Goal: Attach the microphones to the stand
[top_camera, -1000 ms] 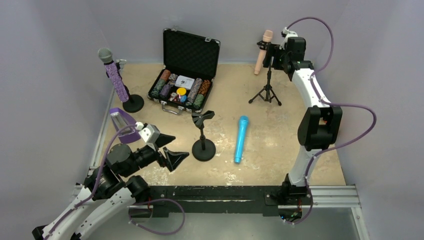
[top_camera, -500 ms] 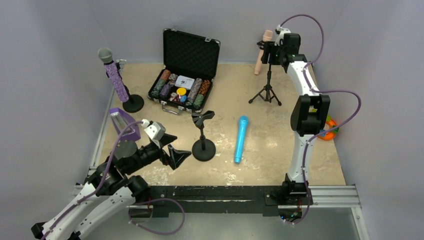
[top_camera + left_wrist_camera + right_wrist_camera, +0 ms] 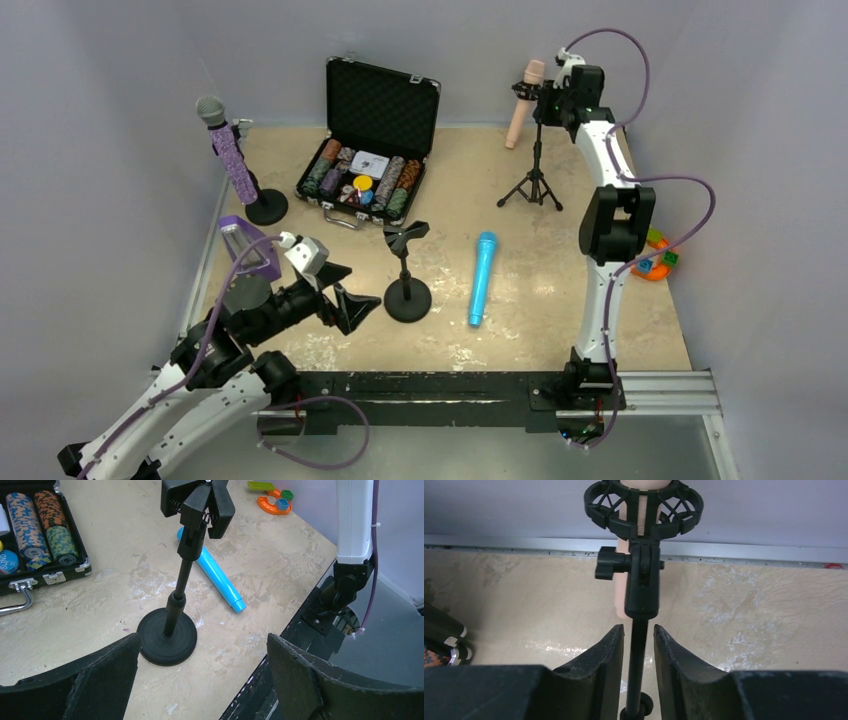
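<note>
1 mic [image 3: 482, 277] lying R of ctr stand [image 3: 407, 270]; case [image 3: 365, 180] behind; tripod stand [image 3: 533, 180] back-R.

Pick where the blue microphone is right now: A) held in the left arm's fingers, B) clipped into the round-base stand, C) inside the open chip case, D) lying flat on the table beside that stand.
D: the blue microphone lies flat on the table beside the round-base stand, whose clip is empty.
</note>
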`<action>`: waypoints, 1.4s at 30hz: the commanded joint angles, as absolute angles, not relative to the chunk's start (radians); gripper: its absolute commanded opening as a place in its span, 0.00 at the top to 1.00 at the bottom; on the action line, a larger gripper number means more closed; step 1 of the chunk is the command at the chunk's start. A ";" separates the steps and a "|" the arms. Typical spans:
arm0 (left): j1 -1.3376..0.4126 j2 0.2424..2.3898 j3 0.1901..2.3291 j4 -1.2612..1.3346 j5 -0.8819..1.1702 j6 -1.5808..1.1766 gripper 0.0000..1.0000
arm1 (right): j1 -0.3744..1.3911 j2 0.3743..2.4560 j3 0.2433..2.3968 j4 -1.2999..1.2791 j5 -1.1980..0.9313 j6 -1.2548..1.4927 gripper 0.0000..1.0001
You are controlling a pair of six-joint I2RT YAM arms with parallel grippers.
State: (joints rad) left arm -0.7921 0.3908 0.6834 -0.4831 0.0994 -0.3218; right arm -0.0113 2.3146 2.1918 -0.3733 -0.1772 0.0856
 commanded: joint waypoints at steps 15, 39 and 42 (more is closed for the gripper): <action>-0.787 0.407 0.764 -0.477 0.110 -0.354 0.01 | -0.050 2.215 2.116 -0.179 -0.344 0.119 1.00; -0.786 0.417 0.770 -0.442 0.168 -0.352 0.01 | -0.098 1.724 1.312 0.670 -0.680 0.111 1.00; -0.786 0.419 0.776 -0.448 0.174 -0.357 0.01 | -0.120 1.755 1.250 0.861 -0.746 0.167 1.00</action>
State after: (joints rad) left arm -0.7921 0.4091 0.7292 -0.4858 0.1513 -0.3408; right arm -0.0875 1.7592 1.3010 0.4587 -0.6415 0.1127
